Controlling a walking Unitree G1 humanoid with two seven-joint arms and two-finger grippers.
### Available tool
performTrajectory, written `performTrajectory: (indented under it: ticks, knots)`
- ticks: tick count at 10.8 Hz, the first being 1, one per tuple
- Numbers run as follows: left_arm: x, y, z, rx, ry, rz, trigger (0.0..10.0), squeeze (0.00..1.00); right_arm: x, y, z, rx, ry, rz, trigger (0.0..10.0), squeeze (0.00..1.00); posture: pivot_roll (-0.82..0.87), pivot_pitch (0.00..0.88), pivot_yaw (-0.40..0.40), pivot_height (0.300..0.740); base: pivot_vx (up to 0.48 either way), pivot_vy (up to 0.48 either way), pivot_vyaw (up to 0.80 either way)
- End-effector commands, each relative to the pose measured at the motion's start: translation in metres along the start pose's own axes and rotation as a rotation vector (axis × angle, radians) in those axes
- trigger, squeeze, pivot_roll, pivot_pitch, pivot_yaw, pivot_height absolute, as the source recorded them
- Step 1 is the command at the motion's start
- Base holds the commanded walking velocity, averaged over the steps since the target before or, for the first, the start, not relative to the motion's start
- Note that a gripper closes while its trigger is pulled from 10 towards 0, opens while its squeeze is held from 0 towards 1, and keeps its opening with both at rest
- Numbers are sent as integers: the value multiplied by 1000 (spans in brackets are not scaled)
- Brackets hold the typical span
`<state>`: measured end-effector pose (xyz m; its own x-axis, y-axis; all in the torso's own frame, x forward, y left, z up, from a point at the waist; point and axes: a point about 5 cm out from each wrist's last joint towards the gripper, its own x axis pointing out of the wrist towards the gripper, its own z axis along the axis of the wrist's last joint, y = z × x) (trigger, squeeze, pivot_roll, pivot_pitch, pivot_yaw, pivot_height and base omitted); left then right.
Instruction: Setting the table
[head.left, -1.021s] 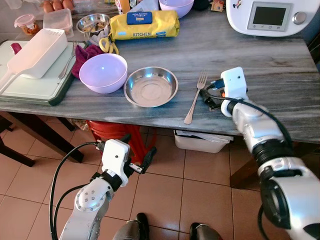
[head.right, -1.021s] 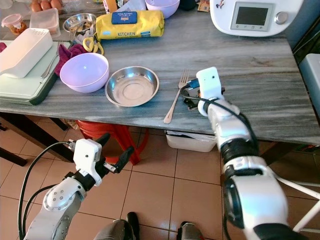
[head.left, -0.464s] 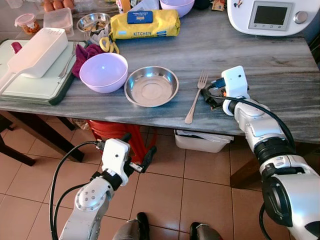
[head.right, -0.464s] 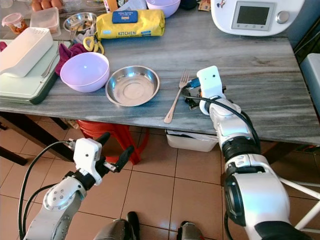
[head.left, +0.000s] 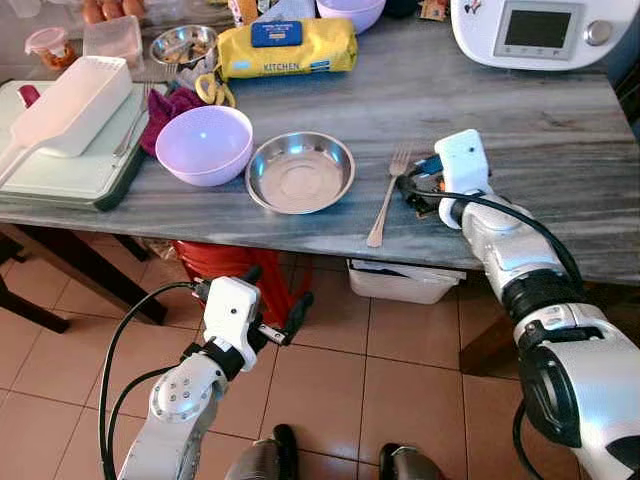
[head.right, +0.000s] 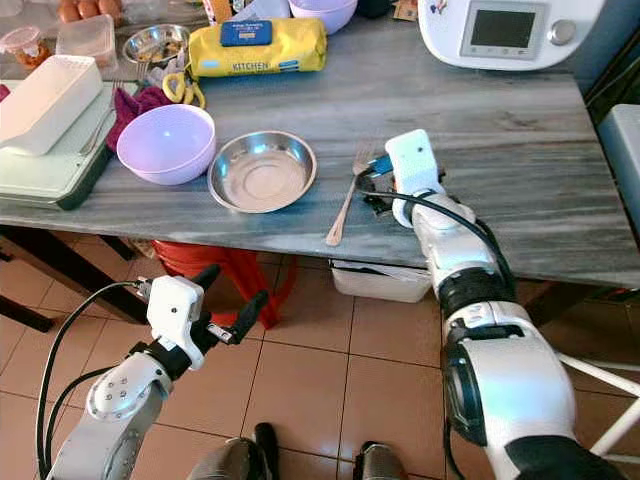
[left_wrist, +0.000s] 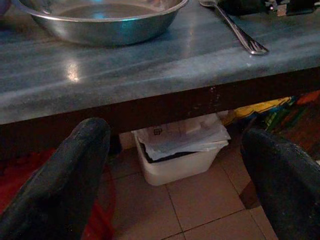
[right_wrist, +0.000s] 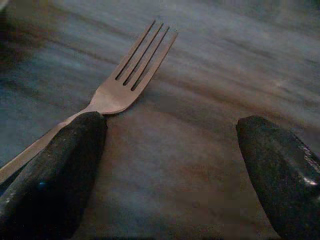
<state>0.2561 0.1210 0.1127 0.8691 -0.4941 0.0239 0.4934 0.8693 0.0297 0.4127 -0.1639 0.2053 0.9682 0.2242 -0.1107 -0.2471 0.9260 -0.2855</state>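
Grey table (head.left: 560, 150) — right claw (right_wrist: 170, 165) spread beside fork (head.left: 385, 198), left claw (left_wrist: 175, 165) spread

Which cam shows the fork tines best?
Right wrist view: the fork shows its tines close up, separate, beside one black finger. Both eye views show the whole fork small on the table; left wrist view catches its handle end.

Two purple bowls (head.left: 204, 144) (head.left: 350, 10), two steel bowls (head.left: 300, 172) (head.left: 183, 45), two forks (head.left: 389, 194).
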Motion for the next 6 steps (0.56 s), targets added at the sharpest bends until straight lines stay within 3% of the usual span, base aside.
performTrajectory:
  ticks: [1,4,6]
  knots:
    - [-5,2,-2,7,18,11,10000,0,3,6,4,-4,-6,20,10000,1000,-7,268,90,740,0,0,0]
    - [-6,1,-2,5,19,17,10000,0,4,7,8,-10,-18,23,10000,1000,-4,270,85,740,0,0,0]
    - [-5,3,-2,6,15,25,10000,0,1,0,15,-10,-90,-7,10000,1000,-2,265,84,740,0,0,0]
